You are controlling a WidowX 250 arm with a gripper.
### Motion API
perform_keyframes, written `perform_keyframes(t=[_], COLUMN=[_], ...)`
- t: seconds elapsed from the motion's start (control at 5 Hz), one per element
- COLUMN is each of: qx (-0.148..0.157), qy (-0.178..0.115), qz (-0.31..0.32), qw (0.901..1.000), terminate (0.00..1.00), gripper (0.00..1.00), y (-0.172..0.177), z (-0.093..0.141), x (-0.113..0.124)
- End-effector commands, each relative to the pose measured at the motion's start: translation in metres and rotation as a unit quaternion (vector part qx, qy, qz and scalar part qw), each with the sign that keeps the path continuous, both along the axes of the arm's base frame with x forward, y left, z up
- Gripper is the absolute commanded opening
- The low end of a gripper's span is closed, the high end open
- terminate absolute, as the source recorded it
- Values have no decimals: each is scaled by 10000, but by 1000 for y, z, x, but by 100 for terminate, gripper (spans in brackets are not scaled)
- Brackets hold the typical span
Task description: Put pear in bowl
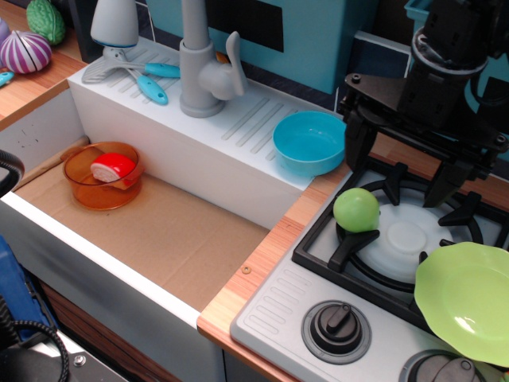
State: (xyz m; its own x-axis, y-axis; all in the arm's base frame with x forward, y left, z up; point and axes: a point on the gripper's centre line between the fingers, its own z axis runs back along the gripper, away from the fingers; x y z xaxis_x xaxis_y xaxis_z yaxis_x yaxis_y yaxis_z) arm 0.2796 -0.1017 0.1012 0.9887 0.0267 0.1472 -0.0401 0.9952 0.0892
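A toy kitchen counter with a wooden edge fills the view: a white sink unit (pixel 199 151) with a cardboard-lined basin on the left, a grey stove top (pixel 294 306) with black grates on the right, teal wall behind. The black robot gripper (pixel 402 171) hangs over the back of the stove near the right edge, its two fingers spread wide apart, holding and touching nothing; its upper body is cut off by the top edge. The small smooth light-green plastic pear (pixel 355 209) sits on the burner grate, just below and left of the fingers, apart from them. The round glossy turquoise plastic bowl (pixel 309 142) rests on the ribbed drainboard at the sink's right end, near the pear. One transparent orange bowl (pixel 103 176) lies in the basin with a red-and-white piece inside, hard to identify. One lime-green plate (pixel 465 298) is cut off at the right edge. Two stove knobs show, one partly cropped. A grey faucet (pixel 203 68) stands behind the sink.
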Motion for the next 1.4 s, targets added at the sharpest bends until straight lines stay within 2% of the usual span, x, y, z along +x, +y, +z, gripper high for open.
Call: perform_keyframes(t=[0.0,0.4,0.6,1.0,1.2], qx=[0,633,632,410,193], qy=[0,-14,-122,-332,-503], qz=[0,-138,-290,-294,-298], qw=[10000,9979,9975,9982,9981], terminate=[0,0,0,0,0], gripper=[100,100,100,100,100], y=[0,11,20,27,34], z=[0,-13,-20,-36,-47], x=[0,6,9,7,13])
